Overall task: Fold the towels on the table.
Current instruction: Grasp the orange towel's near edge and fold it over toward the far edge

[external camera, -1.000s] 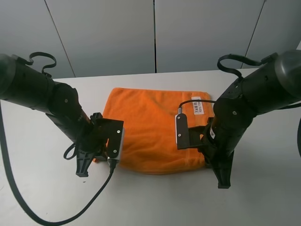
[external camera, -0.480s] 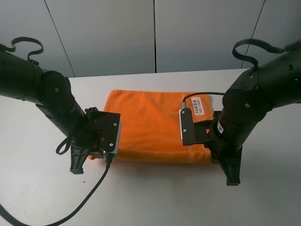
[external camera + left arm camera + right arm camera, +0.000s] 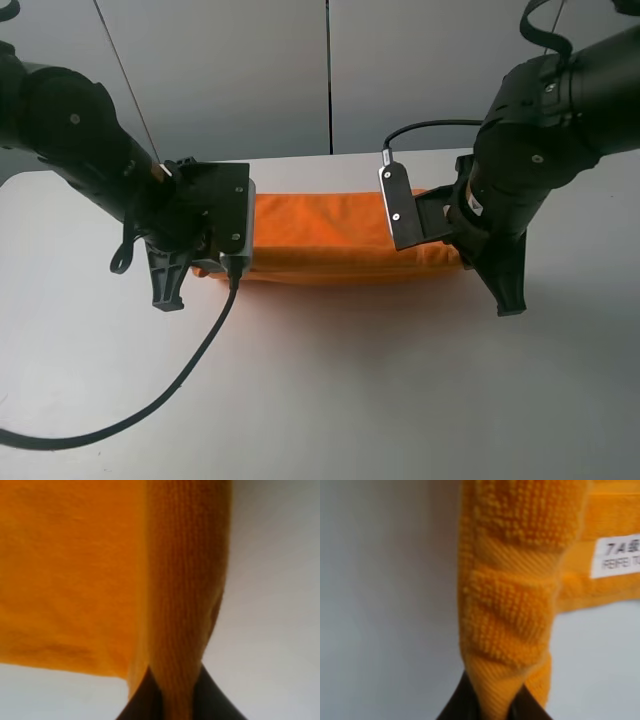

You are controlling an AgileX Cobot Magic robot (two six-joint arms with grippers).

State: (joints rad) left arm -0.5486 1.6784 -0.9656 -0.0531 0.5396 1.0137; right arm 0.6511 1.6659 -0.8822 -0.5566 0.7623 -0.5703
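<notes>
The orange towel (image 3: pixel 320 235) lies on the white table (image 3: pixel 330 390) as a narrow band stretched between my two grippers. My left gripper (image 3: pixel 175 285) is shut on the towel's left end; in the left wrist view the cloth (image 3: pixel 185 580) runs out from between the fingers (image 3: pixel 175 702). My right gripper (image 3: pixel 500 290) is shut on the towel's right end; in the right wrist view a thick fold (image 3: pixel 510 595) is pinched at the gripper (image 3: pixel 495 702). The white label (image 3: pixel 615 555) shows beside that fold. Both held ends are raised off the table.
A black cable (image 3: pixel 150 400) trails from the left arm across the table's front left. A grey panelled wall (image 3: pixel 330 70) stands behind the table's far edge. The bulky arms hide both ends of the towel in the high view.
Both grippers have risen and moved toward the far side of the table, carrying the towel's near edge with them. The towel now looks like a narrow band instead of a wide sheet.
</notes>
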